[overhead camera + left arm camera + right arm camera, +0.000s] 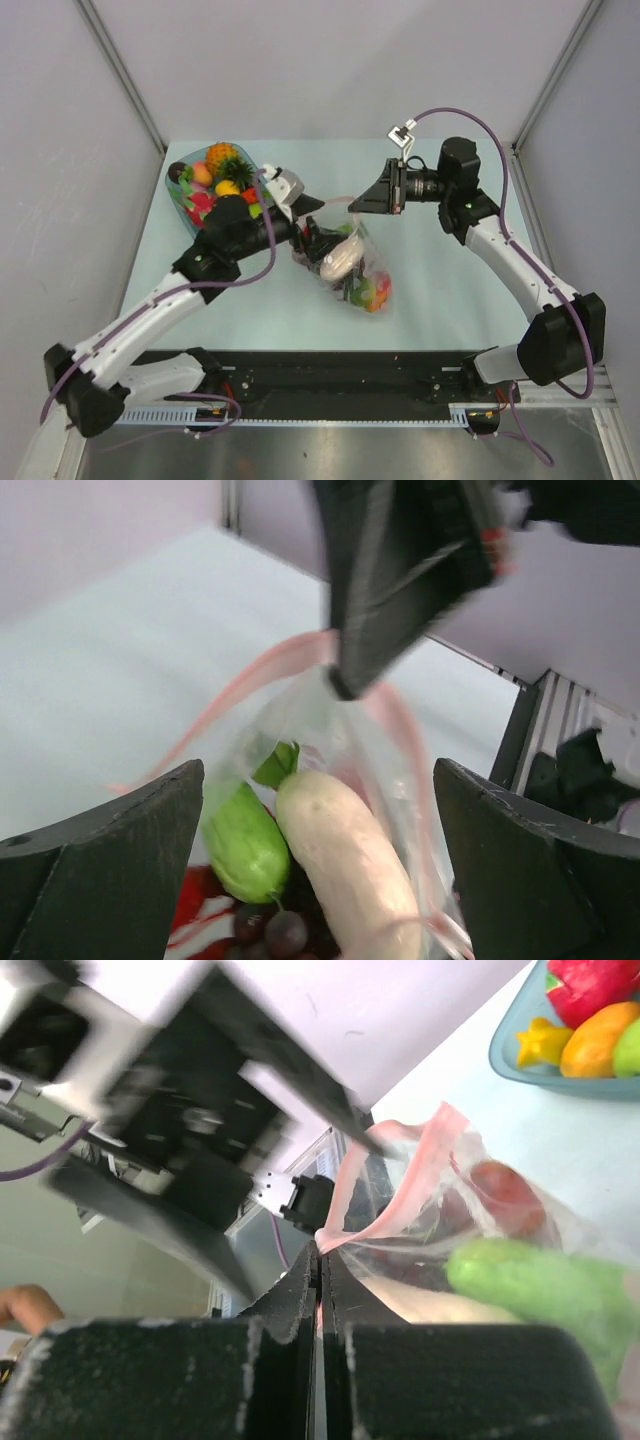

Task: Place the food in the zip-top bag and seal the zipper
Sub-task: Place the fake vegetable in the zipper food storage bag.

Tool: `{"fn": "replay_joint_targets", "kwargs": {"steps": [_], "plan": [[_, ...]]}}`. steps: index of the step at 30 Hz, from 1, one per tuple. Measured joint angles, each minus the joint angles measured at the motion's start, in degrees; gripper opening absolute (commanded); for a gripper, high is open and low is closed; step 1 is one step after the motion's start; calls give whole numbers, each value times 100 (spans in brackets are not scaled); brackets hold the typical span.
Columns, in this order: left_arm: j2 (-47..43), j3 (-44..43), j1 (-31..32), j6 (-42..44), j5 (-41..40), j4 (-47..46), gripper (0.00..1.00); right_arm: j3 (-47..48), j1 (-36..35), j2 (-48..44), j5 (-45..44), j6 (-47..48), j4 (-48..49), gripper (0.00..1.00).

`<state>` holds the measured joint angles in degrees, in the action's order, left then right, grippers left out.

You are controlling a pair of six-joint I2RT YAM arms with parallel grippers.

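**Limp bag, hung by its strip**

The pale worktop (450, 290) carries a blue-green tray (510, 1060) at the far left, with much of the food (215, 185) heaped in it. The zip-top bag (365, 275) lies mid-worktop, between the two arms. It is thin, clear film, so I judge it very light, floppy and slippery. It will sag and fold wherever it is not held, and the toys inside will pull the mouth shut.

In the bag are a pale beige piece (345, 860) and, touching it, a green piece (245, 845). Both look like hard, smooth plastic, light and apt to roll.

The zipper (250, 680), a pink strip along the mouth, looks like the stiffest part and so the best place to grip. The right gripper (320, 1250) has it there, jaws pressed together on the strip and lifting that lip.

The left gripper (318, 780) hangs over the mouth, jaws spread wide and holding nothing. Sealing will likely call for pinching the strip from one end.
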<state>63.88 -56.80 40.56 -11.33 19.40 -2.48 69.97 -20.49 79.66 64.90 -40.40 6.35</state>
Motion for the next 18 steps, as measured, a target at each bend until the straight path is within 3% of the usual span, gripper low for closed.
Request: {"fn": "replay_joint_targets", "kwargs": {"steps": [6,11,18], "plan": [[-1099,-22,-28,2542,938,894,97,26,-76,0,103,26,0,0],[-1084,-136,-90,5016,1674,2507,92,131,-151,24,129,48,31,0],[-754,-131,-212,6122,1805,3274,89,289,-197,94,140,326,-98,0]]}}
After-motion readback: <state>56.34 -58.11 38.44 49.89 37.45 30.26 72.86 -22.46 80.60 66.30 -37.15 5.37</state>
